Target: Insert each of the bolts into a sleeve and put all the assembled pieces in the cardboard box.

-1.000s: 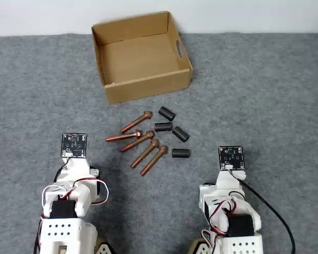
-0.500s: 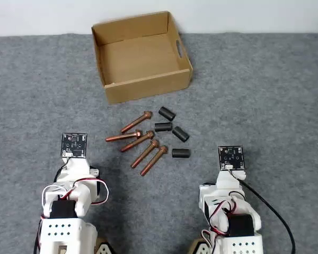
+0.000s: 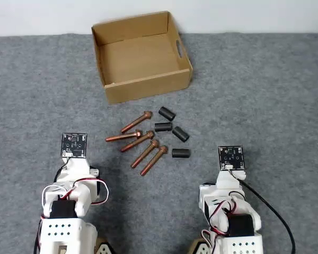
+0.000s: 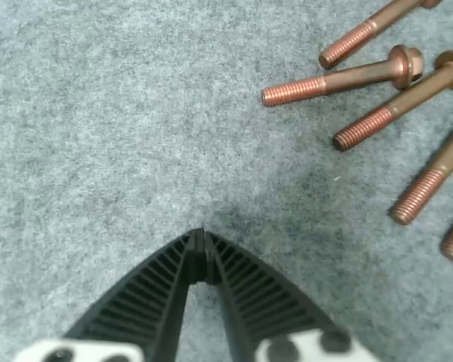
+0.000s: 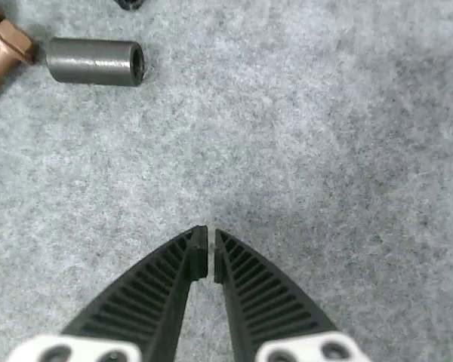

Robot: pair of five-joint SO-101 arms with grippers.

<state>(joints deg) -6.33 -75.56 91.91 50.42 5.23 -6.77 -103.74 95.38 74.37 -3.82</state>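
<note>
nothing's moved vs the earlier frames, both arms parked, so task hasn't begun. left gripper (image 4: pixel 204 241) pinched closed, empty; right gripper (image 5: pixel 210 237) closed bar a sliver, empty. five bolts (image 3: pixel 140 142) & four sleeves (image 3: pixel 172 132) lie loose just in front of the cardboard box (image 3: pixel 148 85), none assembled.

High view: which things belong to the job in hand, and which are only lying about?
For the job:
five copper bolts
four dark sleeves
cardboard box

Only there:
grey carpet
white wall behind
</note>
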